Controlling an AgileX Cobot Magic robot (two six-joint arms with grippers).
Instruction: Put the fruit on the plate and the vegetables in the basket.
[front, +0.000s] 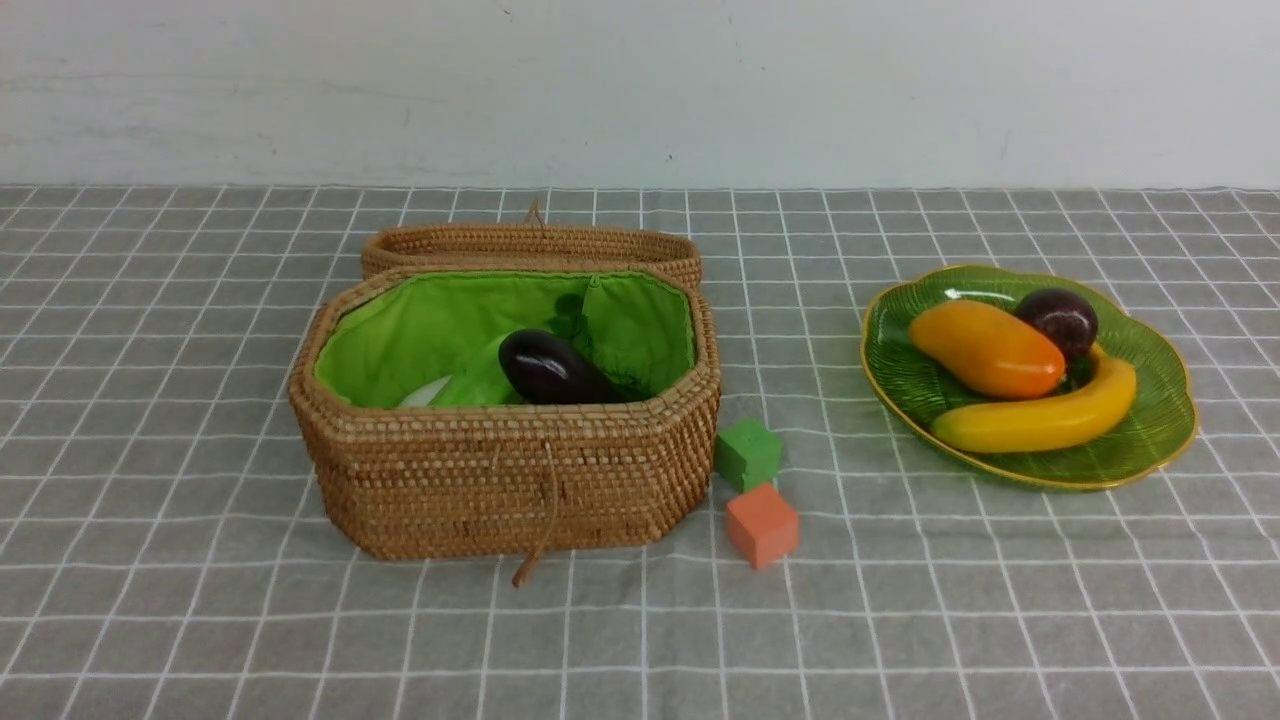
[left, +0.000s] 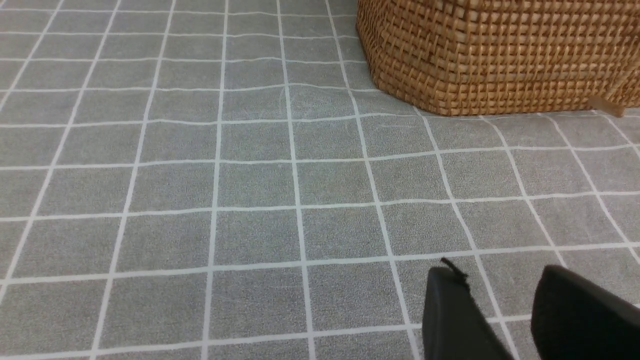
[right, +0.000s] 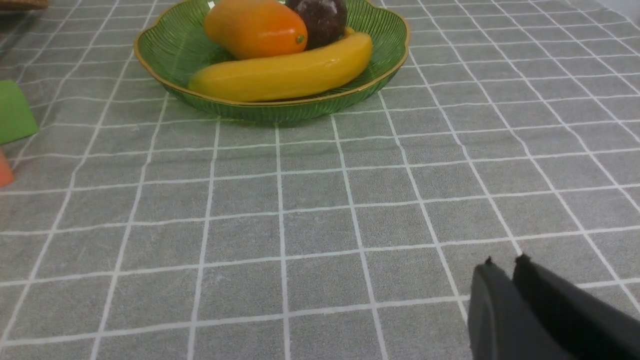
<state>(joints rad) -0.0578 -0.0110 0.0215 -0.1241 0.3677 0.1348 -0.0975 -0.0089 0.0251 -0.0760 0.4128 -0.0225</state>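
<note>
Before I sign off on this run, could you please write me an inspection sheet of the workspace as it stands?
Surface: grey checked tablecloth, flat, nothing spilled.
Job's things: mango, banana and dark round fruit lie on the green plate; eggplant and something white and green lie in the open basket, its lid folded back behind.
Clutter: green cube and orange cube on the cloth beside the basket.
Claws: left claw open, holding nothing; right claw nearly closed, holding nothing; both low over bare cloth.
Cables: nothing seen.
Surroundings: plain white wall.
</note>
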